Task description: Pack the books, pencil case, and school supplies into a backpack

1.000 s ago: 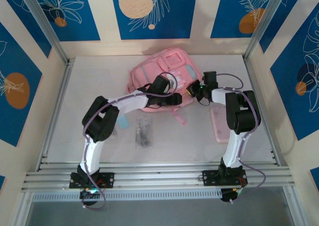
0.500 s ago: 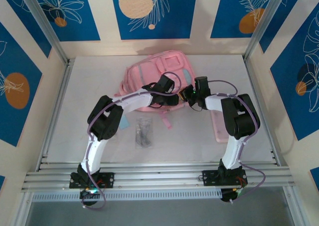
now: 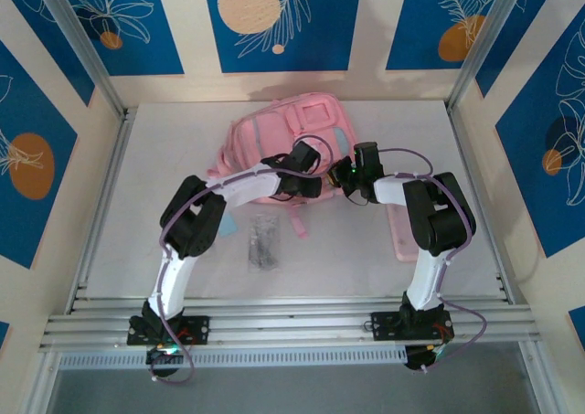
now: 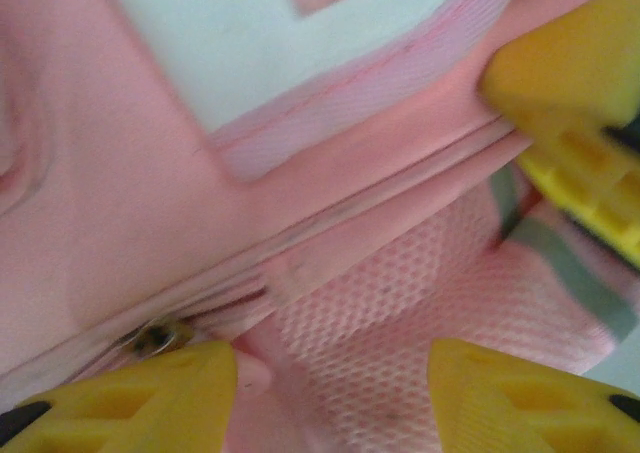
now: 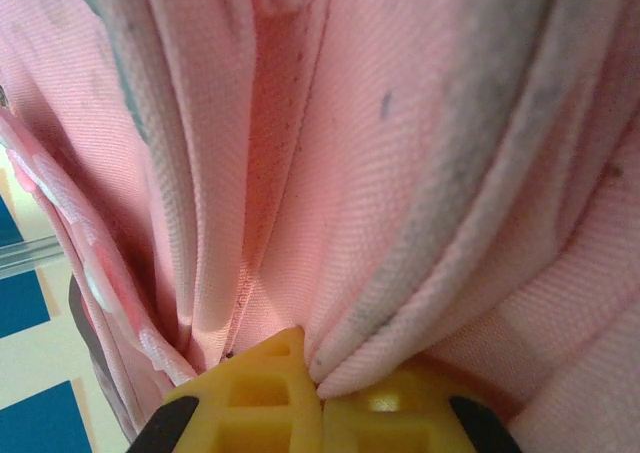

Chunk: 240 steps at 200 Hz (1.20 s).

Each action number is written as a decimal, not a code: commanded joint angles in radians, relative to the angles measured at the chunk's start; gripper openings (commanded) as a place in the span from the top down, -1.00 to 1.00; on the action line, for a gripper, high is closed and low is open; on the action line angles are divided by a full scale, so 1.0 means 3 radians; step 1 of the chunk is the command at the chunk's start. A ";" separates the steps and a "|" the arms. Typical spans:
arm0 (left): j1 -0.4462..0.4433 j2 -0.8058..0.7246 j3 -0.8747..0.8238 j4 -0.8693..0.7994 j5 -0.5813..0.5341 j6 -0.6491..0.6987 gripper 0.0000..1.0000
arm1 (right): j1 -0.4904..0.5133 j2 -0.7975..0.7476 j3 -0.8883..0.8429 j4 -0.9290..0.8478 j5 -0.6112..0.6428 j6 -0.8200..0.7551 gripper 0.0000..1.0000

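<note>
- Looking down from the top camera, I see the backpack point(image 3: 274, 135) front up at the middle of the table's point(image 3: 174, 158) far edge. The left gripper point(image 3: 313, 185) and right gripper point(image 3: 340, 178) meet at its near right corner, almost touching each other. I cannot judge either one's jaws from up here.
- Toward the near edge, left of centre, the packet point(image 3: 263, 242) lies with the blue square point(image 3: 228, 224) just to its left. The pencil case point(image 3: 402, 233) lies by the right edge, partly under the right arm.
- On my left wrist camera, the left gripper point(image 4: 332, 368) is spread, with the backpack's point(image 4: 150, 173) pink mesh bulging between the fingers. I cannot tell whether they press it.
- On my right wrist camera, the right gripper point(image 5: 320, 385) has its tips pressed together, pinching a fold of the backpack point(image 5: 400, 153).
</note>
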 commanded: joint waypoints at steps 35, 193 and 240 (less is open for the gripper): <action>0.0073 0.0084 -0.0002 -0.0464 -0.0245 0.0047 -0.08 | 0.0052 0.0048 -0.0037 -0.0174 -0.0159 -0.0058 1.00; 0.0092 0.0034 0.0063 -0.0365 -0.0212 0.0059 0.05 | 0.0077 0.0048 -0.0071 -0.0091 -0.0173 -0.0107 1.00; 0.0122 0.0377 0.0494 -0.0529 -0.0259 0.0104 0.12 | 0.0101 0.0091 -0.0088 0.0053 -0.0218 -0.0110 1.00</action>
